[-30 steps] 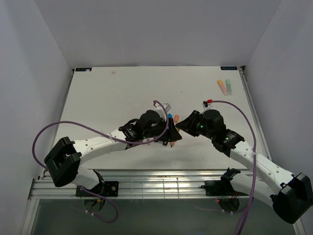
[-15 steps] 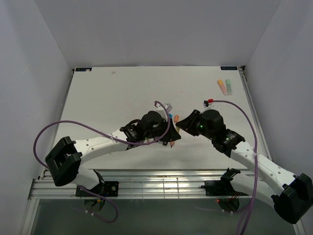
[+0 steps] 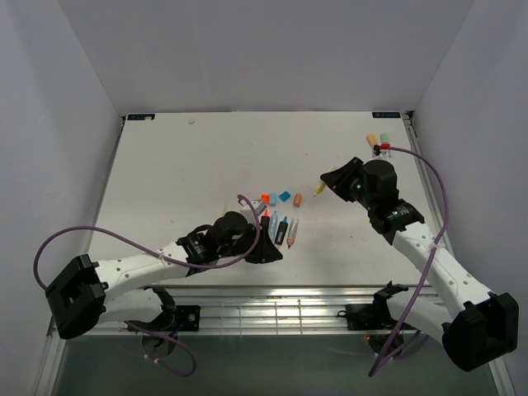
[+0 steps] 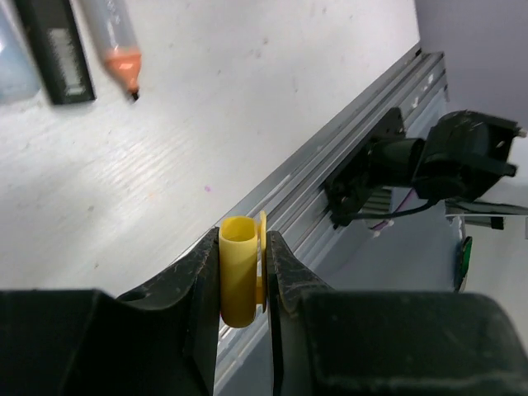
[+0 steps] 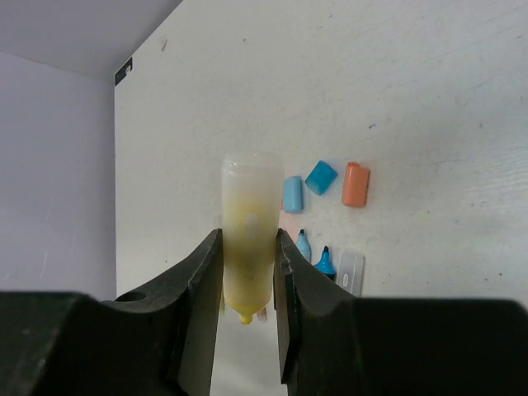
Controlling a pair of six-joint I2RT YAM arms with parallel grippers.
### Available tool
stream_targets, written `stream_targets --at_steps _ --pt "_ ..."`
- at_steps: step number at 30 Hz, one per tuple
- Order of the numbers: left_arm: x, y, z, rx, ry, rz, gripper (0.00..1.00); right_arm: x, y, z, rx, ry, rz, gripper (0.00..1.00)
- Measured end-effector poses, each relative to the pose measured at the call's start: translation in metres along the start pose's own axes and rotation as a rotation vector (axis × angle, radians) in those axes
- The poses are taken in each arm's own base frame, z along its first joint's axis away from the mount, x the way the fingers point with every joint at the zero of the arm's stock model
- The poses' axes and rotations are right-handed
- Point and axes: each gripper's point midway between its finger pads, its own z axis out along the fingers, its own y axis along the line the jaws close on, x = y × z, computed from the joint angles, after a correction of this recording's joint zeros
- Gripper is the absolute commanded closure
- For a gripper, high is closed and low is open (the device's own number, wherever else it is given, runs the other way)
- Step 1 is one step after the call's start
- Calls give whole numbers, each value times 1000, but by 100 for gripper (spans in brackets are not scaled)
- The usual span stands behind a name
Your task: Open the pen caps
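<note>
Two grasps: left gripper (image 4: 243, 247) clamps stubby yellow plastic cap (image 4: 238, 289), its base hidden; right gripper (image 5: 247, 239) clamps yellowish translucent pen body (image 5: 250, 190).

Left arm (image 3: 140, 266) and right arm (image 3: 437, 272): white tubular links between bulky black joint housings. Left gripper (image 3: 272, 250) and right gripper (image 3: 324, 186): black, with angular tapering fingers (image 4: 202, 289). Behind each gripper runs a purple cable (image 3: 91, 230); a red connector (image 3: 384, 147) sits behind the right one.
</note>
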Motion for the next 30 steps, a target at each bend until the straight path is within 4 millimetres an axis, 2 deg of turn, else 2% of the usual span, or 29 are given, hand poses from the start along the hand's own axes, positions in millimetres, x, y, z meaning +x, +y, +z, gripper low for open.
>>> stream_targets --at_steps 2,5,8,10,15,19,23,30 --pt "13 11 -5 -21 26 -17 100 -10 -1 2 5 -24 -10 92" --pt "21 20 -11 -52 39 -29 100 -9 -1 4 3 -16 -30 92" --pt "12 22 -13 -97 22 -23 100 0 -3 3 -10 22 -50 92" --pt "-3 18 -9 -126 7 -8 100 14 -11 4 -8 65 -70 92" --pt "-71 -6 17 -142 -60 11 100 68 -59 0 60 214 -125 92" --pt "-114 -4 39 -143 -93 1 100 105 -93 -6 99 321 -154 92" --pt "-131 15 64 -174 -73 -14 100 125 -108 -7 105 377 -162 92" --pt "-124 39 112 -201 -7 -44 100 146 -119 6 103 435 -163 92"
